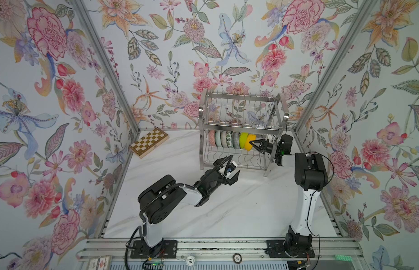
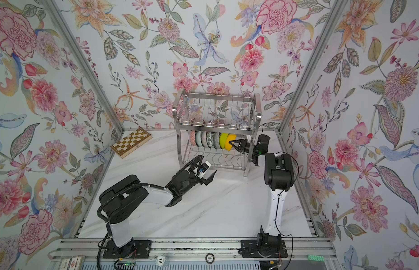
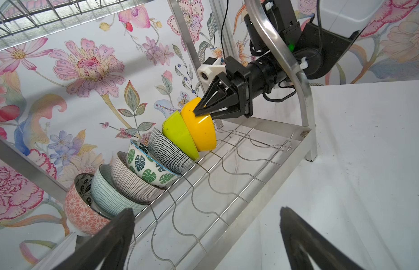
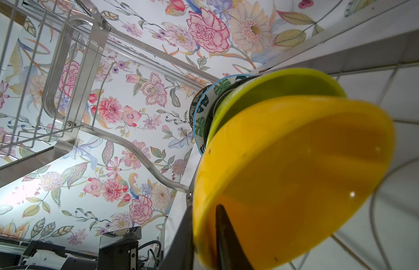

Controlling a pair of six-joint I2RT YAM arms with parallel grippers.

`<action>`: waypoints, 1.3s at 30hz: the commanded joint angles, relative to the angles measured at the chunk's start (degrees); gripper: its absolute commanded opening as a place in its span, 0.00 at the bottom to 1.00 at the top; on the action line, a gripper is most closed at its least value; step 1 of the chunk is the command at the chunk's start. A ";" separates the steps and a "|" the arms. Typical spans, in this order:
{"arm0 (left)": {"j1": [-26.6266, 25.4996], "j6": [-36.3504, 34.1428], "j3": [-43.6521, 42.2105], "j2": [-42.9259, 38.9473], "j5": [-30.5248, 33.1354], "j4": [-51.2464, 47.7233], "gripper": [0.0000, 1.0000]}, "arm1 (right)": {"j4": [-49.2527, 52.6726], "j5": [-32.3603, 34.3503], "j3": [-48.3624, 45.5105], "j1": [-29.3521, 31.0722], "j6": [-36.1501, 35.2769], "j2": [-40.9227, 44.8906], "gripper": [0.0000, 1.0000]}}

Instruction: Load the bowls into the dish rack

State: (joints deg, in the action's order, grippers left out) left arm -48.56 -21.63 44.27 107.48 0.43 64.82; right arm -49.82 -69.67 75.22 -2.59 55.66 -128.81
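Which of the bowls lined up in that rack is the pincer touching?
The orange-yellow bowl, last in the row beside the lime green bowl; the right pincer grips its rim.

White links, black joints, ribbed black cable (image 1: 154, 197) on left arm (image 1: 192, 195) — left pincer (image 3: 206, 209), right pincer (image 1: 251, 143) both black, triangular

Floral wallpaper walls (image 1: 180, 58), white marble tabletop (image 1: 227, 210)

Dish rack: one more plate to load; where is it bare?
Free: the steel wire dish rack's lower shelf between the orange-yellow bowl and right leg; upper shelf looks bare. Crowded: bowls left of it, right gripper at its rim.
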 commanded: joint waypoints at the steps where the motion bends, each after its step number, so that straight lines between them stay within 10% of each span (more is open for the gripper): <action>1: 0.68 -0.53 -0.07 -0.70 0.80 1.20 0.99 | 4.47 -0.08 0.24 -0.74 -1.13 -3.21 0.20; 24: 0.82 4.94 -1.20 -4.46 1.56 -0.74 0.99 | -5.36 8.03 -7.83 -5.89 6.23 5.75 0.68; 31: 2.01 14.02 -4.13 -11.24 3.65 -6.14 0.99 | 4.10 14.70 -15.44 -11.30 -1.64 15.42 0.99; 39: 7.36 21.09 -7.26 -26.49 11.69 -23.44 0.99 | 23.91 29.75 -19.81 -16.14 -15.21 28.58 0.99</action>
State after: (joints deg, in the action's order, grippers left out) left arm -43.77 -4.84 37.56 86.37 6.39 50.13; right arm -35.77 -48.05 56.51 -18.17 48.25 -104.90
